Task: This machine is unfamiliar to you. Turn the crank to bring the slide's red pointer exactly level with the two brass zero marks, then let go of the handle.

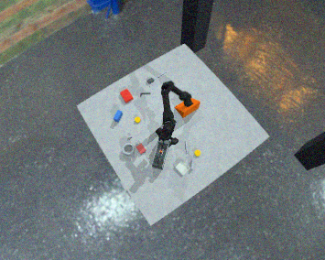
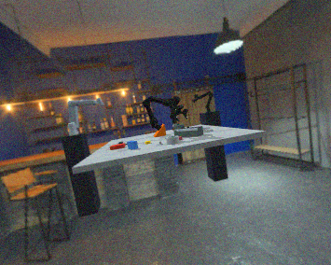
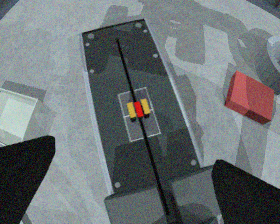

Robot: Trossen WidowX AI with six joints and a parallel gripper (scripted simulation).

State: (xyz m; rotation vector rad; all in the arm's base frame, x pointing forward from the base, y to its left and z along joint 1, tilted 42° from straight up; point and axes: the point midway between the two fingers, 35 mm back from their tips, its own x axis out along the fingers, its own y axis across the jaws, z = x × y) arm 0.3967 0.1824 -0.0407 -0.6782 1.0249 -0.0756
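The machine [image 1: 158, 161] [image 2: 189, 132] [image 3: 111, 150] is a long grey box with a black slot along its top. Its red pointer [image 3: 138, 109] sits between two brass zero marks, the left mark [image 3: 131, 110] and the right mark [image 3: 145, 107]. In the wrist view the pointer looks level with them, or very nearly; a tiny offset cannot be told. My gripper [image 1: 167, 137] [image 3: 136, 159] is open and empty, above the end of the machine with the raised grey housing [image 3: 136, 206]. The crank and its handle cannot be made out; they are out of the wrist view.
A small red block [image 1: 141, 148] [image 3: 250, 97] and a grey round cup [image 1: 128, 144] stand on one side of the machine. A pale square tray [image 1: 182, 168] [image 3: 13, 116] and a yellow piece [image 1: 198, 153] are on the other. An orange block [image 1: 187, 108] lies near the arm's base.
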